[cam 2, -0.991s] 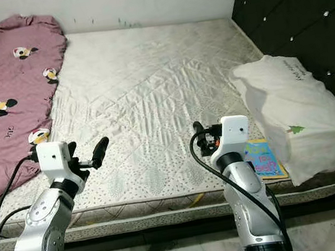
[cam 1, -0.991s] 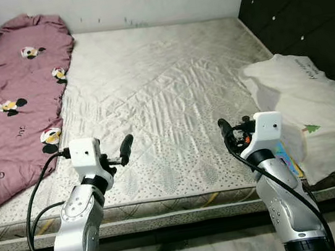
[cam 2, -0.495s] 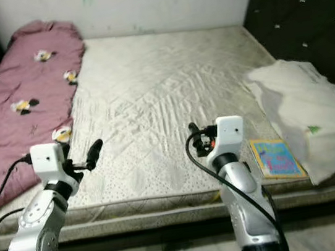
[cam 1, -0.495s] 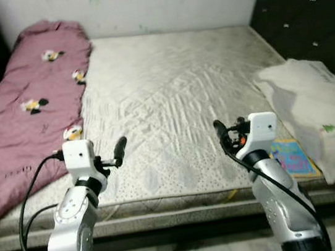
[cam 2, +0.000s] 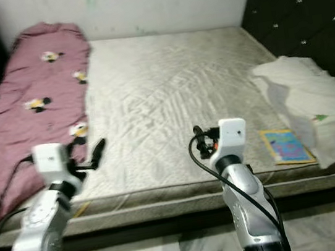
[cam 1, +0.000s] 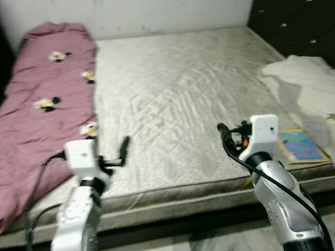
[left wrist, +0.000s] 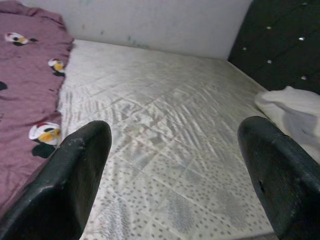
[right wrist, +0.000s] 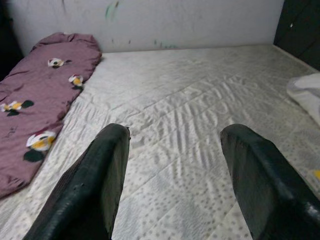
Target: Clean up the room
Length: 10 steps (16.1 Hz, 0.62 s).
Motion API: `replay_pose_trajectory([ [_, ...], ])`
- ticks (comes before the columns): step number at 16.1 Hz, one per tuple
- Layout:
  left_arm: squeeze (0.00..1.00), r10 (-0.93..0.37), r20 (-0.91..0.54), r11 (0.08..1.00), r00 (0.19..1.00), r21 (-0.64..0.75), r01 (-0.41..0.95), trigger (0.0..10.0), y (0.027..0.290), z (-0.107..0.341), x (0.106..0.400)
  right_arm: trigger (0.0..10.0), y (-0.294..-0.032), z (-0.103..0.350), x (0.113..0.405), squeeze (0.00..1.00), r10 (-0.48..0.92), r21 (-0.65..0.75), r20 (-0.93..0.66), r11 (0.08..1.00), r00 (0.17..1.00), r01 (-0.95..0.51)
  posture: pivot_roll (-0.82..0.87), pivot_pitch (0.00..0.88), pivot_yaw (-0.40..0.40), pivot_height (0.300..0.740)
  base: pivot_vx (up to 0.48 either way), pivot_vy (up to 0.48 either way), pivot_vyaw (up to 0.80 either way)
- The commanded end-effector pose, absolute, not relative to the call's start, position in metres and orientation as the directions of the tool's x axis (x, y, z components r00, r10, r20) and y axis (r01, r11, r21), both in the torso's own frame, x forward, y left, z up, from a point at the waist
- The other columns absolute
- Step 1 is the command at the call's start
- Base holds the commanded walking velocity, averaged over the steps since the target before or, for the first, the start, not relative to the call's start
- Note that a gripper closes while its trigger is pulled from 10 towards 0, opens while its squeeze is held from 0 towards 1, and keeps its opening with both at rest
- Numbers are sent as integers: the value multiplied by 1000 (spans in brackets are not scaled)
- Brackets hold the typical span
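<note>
Both grippers hover low in the frame before the bed [cam 1: 182,98], left fingers [left wrist: 75,175] and right fingers [right wrist: 100,175] spread wide, empty. Maroon blanket [cam 1: 35,113] upper left; white pillow [cam 1: 313,95] and book [cam 1: 301,146] right.

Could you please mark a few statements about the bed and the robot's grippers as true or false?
1. The maroon blanket lies along the robot's left side of the mattress. True.
2. The left gripper is holding the blanket. False: its fingers are open with nothing between them, held over the front edge of the mattress.
3. A colourful book lies on the mattress beside the white pillow. True.
4. The book lies in the middle of the mattress. False: it lies near the front corner on the robot's right.
5. The right gripper is shut on the pillow. False: it is open and holds nothing.
</note>
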<state>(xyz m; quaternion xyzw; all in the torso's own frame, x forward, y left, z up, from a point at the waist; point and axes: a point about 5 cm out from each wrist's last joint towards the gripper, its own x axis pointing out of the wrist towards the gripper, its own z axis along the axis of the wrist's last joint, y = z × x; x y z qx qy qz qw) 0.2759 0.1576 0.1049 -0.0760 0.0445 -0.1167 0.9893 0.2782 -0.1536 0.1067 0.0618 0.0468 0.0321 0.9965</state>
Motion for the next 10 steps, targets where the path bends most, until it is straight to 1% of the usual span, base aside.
replay_pose_trajectory([
  [1, 0, -245, -60, 959, 968, -159, 233, 10000, 158, 107, 277, 10000, -159, 110, 279, 0, 54, 117, -77, 992, 996, -44, -68, 0, -43, 740, 0, 0, 0],
  [2, 0, -245, -57, 959, 968, -160, 233, 10000, 159, 107, 277, 10000, -159, 110, 279, 0, 51, 116, -76, 992, 996, -41, -68, 0, -42, 740, 0, 0, 0],
  [10, 0, -255, -56, 957, 965, -157, 244, 10000, 159, 108, 276, 10000, -158, 110, 279, 0, 49, 117, -77, 992, 996, -40, -67, 0, -40, 740, 260, 0, 0],
])
